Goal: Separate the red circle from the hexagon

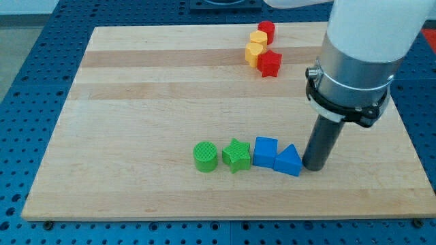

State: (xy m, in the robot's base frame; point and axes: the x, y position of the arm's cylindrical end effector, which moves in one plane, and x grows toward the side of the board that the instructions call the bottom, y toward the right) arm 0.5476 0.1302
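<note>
The arm's upper body is cut off at the view's top and right. My tip (314,167) is a bare rod holding nothing, resting just at 3 o'clock of the blue triangle (289,162). The red circle (266,30) stands upright near the board's (136,88) top edge, its axis vertical, touching the yellow hexagon (258,39) at its 7 o'clock. Another yellow block (253,53), its shape unclear, and a red star (270,63) follow.

My tip (314,167) beside blue triangle (289,162)
</note>
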